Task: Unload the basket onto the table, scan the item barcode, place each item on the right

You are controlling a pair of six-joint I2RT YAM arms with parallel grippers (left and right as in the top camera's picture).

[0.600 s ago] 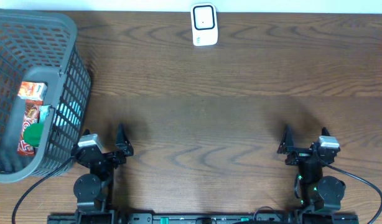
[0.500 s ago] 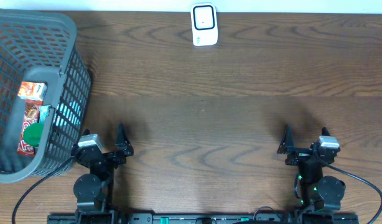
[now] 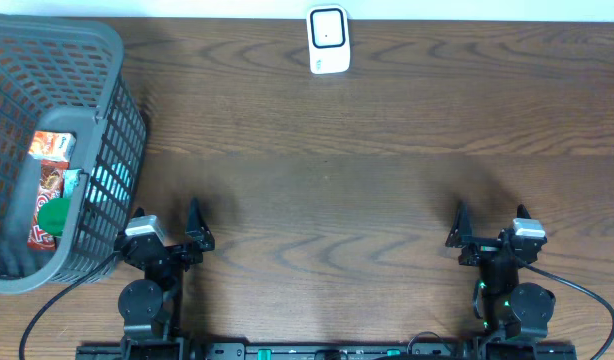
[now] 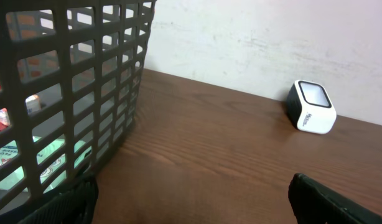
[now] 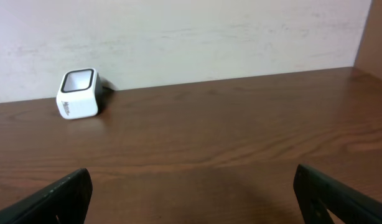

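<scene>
The items lie in a grey mesh basket [image 3: 107, 120] at the table's left: an orange-red packet [image 3: 53, 146], a red wrapper [image 3: 47, 190] and something green [image 3: 55, 213]. No barcode shows on them. A white scanner [image 3: 328, 40] stands at the far edge, mid-table, also in the left wrist view [image 4: 312, 107] and the right wrist view [image 5: 79, 93]. My left gripper [image 3: 167, 225] rests open at the near edge beside the basket, with its fingers [image 4: 328, 202] wide apart and nothing between them. My right gripper [image 3: 490, 222] is open and empty at the near right.
The basket wall [image 4: 73, 93] stands close on the left of my left gripper [image 4: 191, 205], with pale green packaging [image 4: 17, 155] visible through the mesh. A brown wooden table [image 3: 337, 180] stretches between the arms and the scanner. A pale wall runs behind.
</scene>
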